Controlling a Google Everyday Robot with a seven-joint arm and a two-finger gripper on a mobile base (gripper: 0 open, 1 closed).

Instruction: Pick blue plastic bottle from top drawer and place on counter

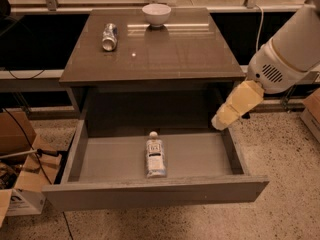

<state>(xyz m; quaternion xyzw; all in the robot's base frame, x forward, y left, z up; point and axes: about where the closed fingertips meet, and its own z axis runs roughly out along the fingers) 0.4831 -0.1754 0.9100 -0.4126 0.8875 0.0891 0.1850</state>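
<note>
— Above the speckled floor, is anything new on the counter?
— No. The blue plastic bottle lies mid top drawer. The gripper hovers at the drawer's far right corner, its grip unreadable. Picking and placing both remain.

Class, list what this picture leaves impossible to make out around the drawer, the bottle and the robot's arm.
- Camera view: the gripper is by the top drawer's right rear corner. Its arm is cut off at the top right corner.
- The blue plastic bottle's label print is too small to read.
- The top drawer's rear is shadowed beneath the counter.
- The bowl's inside is hidden by its rim.
</note>
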